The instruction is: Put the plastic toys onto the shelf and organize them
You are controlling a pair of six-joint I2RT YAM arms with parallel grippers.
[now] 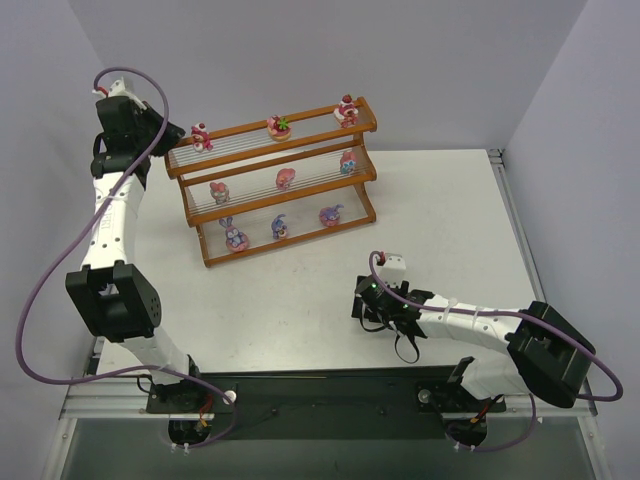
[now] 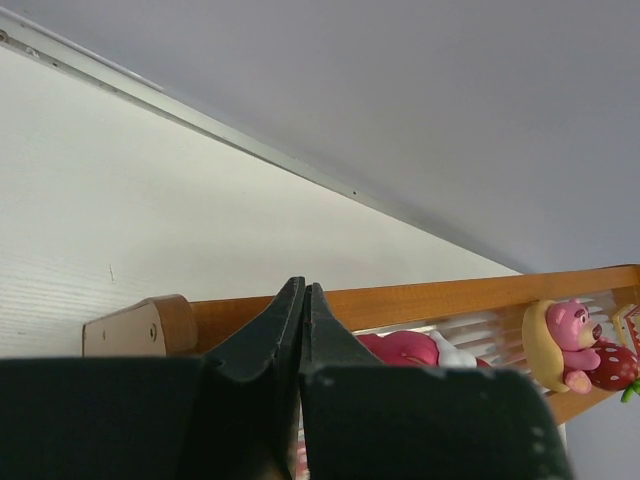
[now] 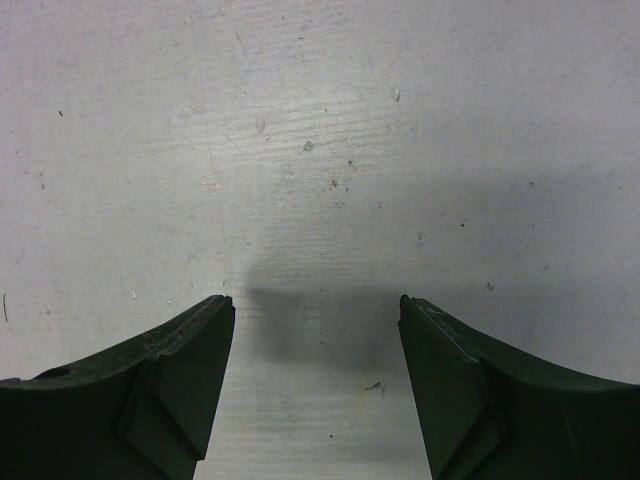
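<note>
Plastic toys (image 1: pixel 284 178): all nine stand on the shelf (image 1: pixel 300 237), three per tier, shelf at far side of desk (image 1: pixel 300 310). Left claw (image 2: pixel 304 292) clenched, holding nothing, just beside shelf's top-left end. Right claw (image 3: pixel 317 305) released, over desk, well apart from shelf.

No readable text or labels anywhere.

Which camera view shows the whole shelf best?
The top external view: the shelf appears whole, all three tiers. The left wrist view shows only part of its top tier behind the shut left gripper; the right wrist view shows only table.
</note>
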